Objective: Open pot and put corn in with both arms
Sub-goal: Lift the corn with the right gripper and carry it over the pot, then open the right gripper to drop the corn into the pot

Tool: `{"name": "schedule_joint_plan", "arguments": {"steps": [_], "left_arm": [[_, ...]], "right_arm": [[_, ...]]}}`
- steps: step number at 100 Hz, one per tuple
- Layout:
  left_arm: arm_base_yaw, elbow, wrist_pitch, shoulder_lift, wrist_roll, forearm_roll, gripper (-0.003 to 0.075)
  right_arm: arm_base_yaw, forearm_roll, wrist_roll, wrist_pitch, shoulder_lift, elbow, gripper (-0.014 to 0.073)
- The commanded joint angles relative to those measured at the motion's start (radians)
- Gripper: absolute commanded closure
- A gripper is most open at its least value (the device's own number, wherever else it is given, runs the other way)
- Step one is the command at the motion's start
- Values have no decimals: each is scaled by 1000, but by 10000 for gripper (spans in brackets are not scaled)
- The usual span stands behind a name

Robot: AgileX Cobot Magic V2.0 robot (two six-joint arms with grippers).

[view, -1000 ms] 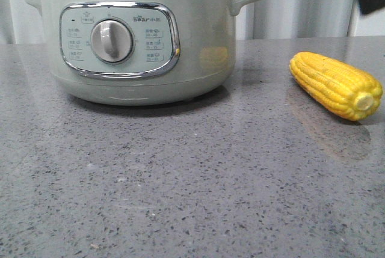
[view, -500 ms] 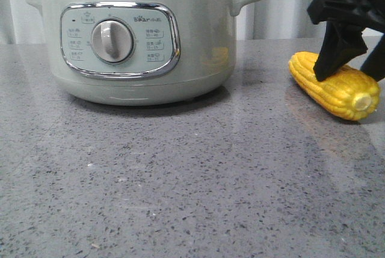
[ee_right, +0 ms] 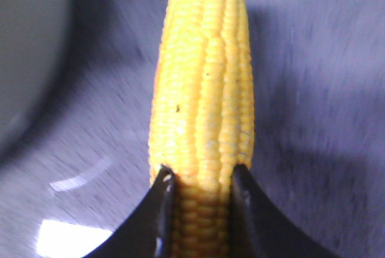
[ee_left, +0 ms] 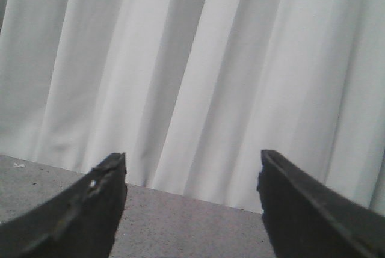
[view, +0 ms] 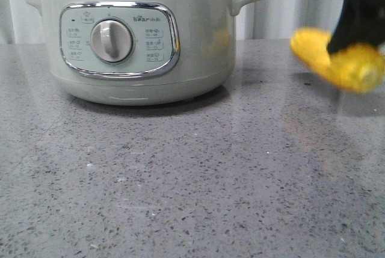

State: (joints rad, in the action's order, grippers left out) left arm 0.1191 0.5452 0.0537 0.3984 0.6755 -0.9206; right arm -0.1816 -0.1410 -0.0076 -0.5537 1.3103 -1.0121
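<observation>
Grey speckled table (view: 180, 180) fills the foreground, white curtain (ee_left: 198, 71) hangs behind it.

Pot (view: 138, 41): sits on the table's left half, no lid on it, steel rim showing along the top. Control panel (view: 119, 39) faces the front camera, dial (view: 111, 40) in its middle. Both side handles clear, nothing touching them.

Right claw (view: 355, 26): over the table's right side, well apart from the pot. Its jaws are closed narrow on the corn (view: 337, 59), one finger (ee_right: 159, 222) on each flank of the cob near one end. Grip looks firm in the wrist view.

Corn: off the table, held in the air, tilted with the stub end lower and toward the front camera. Blurred in the front view, so kernel detail is only clear from the right wrist view (ee_right: 201, 89), where the cob sticks straight out past the fingertips. The pot's wall shows as a grey curve at that view's edge.

Left claw (ee_left: 192, 210): spread wide, nothing between the fingers (ee_left: 90, 210). Only the curtain and a strip of table beyond it. Not seen from the front camera.
</observation>
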Motion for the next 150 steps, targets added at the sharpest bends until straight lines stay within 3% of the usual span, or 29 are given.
{"name": "schedule_joint_plan", "arguments": {"steps": [1,18,25,55,69,81,90,98,106,113,120,141,150], "left_arm": [[0,35,-10,7,-2,-35,300],[0,35,55,14,-2,-112,309],[-7,35,88,21,-2,-119,349],[-120,35,262,37,11,-138,743],[-159,35,378,35,91,-138,741],[-184,35,516,18,210,-138,741],[-196,35,594,-5,287,-138,741],[-198,35,596,-27,323,-138,741],[-198,35,555,-46,348,-138,741],[-198,35,492,-59,348,-138,741],[-198,35,418,-75,348,-138,741],[-198,-23,267,-149,348,-138,741],[-198,-66,253,-195,348,-138,741]], "right_arm": [[4,3,-4,70,-82,-120,667],[-46,-42,-4,48,-63,-311,667],[-101,-43,-4,55,-36,-369,667],[-316,-43,-4,156,157,-485,667],[-336,-41,-4,152,241,-509,650],[-336,-41,-4,120,280,-514,499],[-334,-41,-4,100,282,-518,306],[-334,-32,-4,62,270,-534,147],[-334,-5,-4,16,245,-553,81],[-334,25,-4,-1,199,-553,102],[-334,75,-4,-23,135,-548,184],[-334,235,-4,-32,-163,-374,667],[-334,246,-4,31,-338,-225,659]]}}
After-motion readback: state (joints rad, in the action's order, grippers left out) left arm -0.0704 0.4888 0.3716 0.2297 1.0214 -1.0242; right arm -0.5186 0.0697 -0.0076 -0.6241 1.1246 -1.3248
